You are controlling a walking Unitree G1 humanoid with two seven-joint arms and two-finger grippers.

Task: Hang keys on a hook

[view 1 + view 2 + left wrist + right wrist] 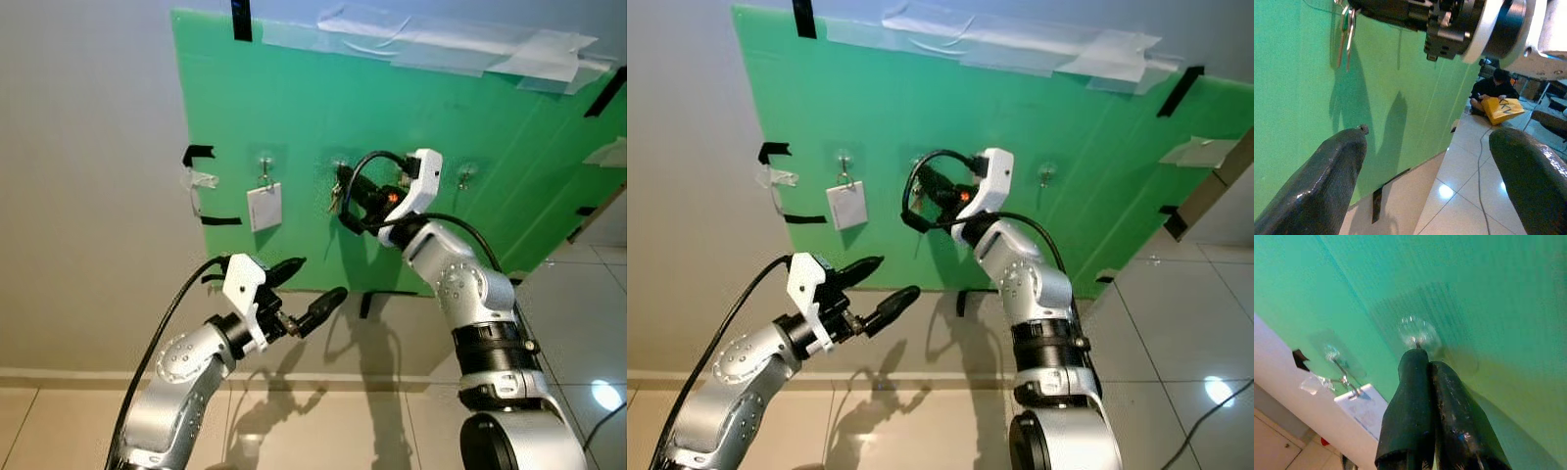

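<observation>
— Where is the right hand?
— At the centre of the head view, pressed up to the green plastic board on the wall. Its two black fingers lie together, tips at a clear suction hook.

— And the small bunch of metal keys?
— It hangs against the board at that middle hook, upper left of the left wrist picture, just under the right hand. Whether the fingers still pinch it cannot be told.

— The left hand?
— Lower left of the head view, held away from the board, fingers spread apart and empty.

— Anything else?
— A white rectangular card hangs from the hook to the left. A seated person with a yellow bag is on the tiled floor.
</observation>
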